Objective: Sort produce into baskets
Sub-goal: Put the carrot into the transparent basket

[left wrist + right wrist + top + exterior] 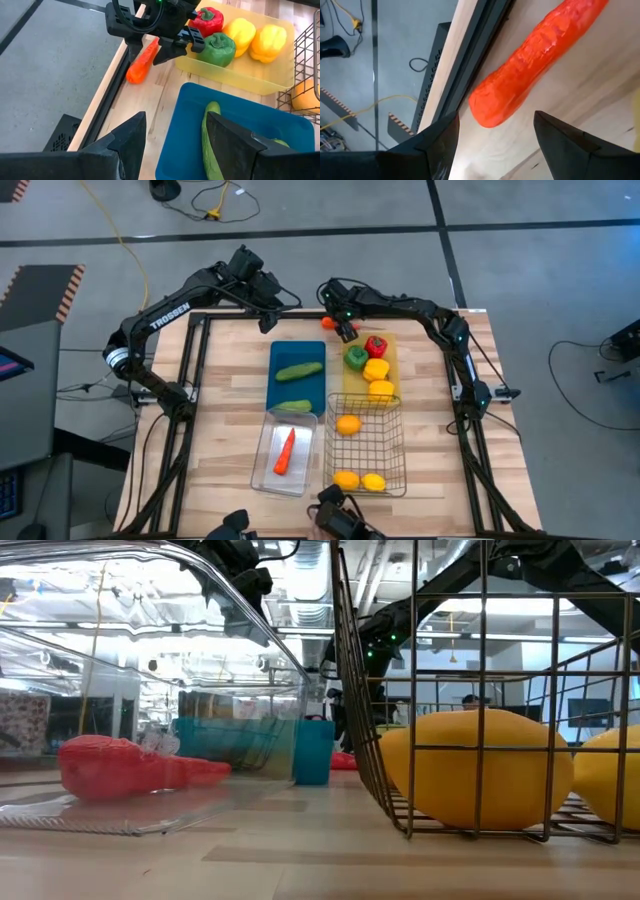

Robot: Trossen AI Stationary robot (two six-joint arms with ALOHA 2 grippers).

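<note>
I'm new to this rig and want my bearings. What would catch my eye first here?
The right gripper hangs open over a loose carrot at the table's far edge. Beside it the yellow tray holds bright peppers. The left gripper waits open by the blue tray with its cucumbers.

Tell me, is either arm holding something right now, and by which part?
Nothing is held. The right tool hangs open over a loose carrot on the table; the left tool is open above the blue tray.
</note>
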